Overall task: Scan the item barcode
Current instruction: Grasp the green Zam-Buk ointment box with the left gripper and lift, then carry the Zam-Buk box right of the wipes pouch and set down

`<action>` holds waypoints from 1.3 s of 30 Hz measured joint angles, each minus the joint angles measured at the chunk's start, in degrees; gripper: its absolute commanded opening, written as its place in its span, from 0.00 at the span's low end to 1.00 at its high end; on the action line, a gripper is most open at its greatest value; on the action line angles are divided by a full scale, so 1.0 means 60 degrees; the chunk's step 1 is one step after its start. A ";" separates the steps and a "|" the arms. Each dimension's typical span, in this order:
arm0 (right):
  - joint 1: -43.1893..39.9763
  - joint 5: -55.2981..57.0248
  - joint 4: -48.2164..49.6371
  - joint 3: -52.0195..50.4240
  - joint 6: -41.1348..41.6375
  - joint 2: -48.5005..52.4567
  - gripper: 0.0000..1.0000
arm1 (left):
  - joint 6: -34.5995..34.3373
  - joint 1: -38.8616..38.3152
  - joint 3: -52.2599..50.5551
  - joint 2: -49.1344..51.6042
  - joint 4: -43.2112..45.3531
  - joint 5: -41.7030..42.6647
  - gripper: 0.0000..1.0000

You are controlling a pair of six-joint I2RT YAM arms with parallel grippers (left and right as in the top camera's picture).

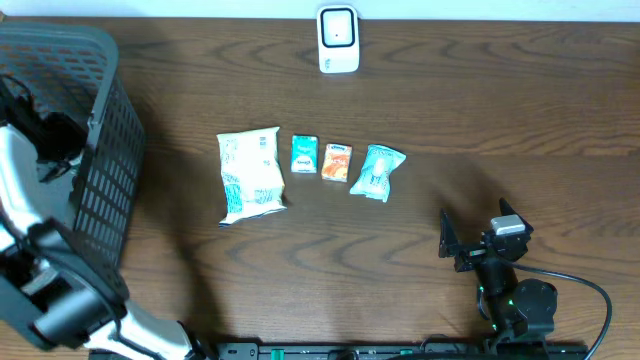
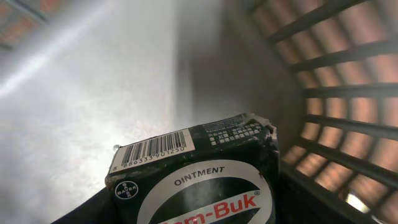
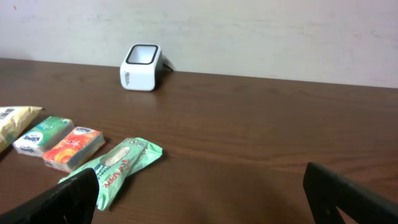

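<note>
Left fingers (image 1: 50,140), grip unclear, should raise the dark green ointment box (image 2: 199,180) barcode-outward from the grey slatted basket (image 1: 100,180); right fingers (image 3: 68,202) spread.

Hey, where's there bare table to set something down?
Bare wood between the scanner and the orange pack; the right side beyond the green packet, above the right gripper; the front below the white bag. Crowded: the teal pack has close neighbours both sides; the basket fills the left edge.
</note>
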 measured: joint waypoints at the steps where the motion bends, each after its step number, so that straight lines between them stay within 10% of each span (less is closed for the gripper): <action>1: 0.0000 0.0000 0.0000 0.0000 0.0000 0.0000 0.99 | 0.0011 0.0000 0.0000 -0.0226 -0.0004 0.0004 0.58; 20: 0.0000 0.0000 0.0000 0.0000 0.0000 0.0000 0.99 | -0.0073 -0.1694 -0.0004 -0.5854 0.0029 0.0007 0.55; 39: -0.0004 0.0000 0.0000 0.0000 0.0000 0.0000 0.99 | -0.0503 -0.9227 -0.0004 -0.1690 0.0648 0.0015 0.55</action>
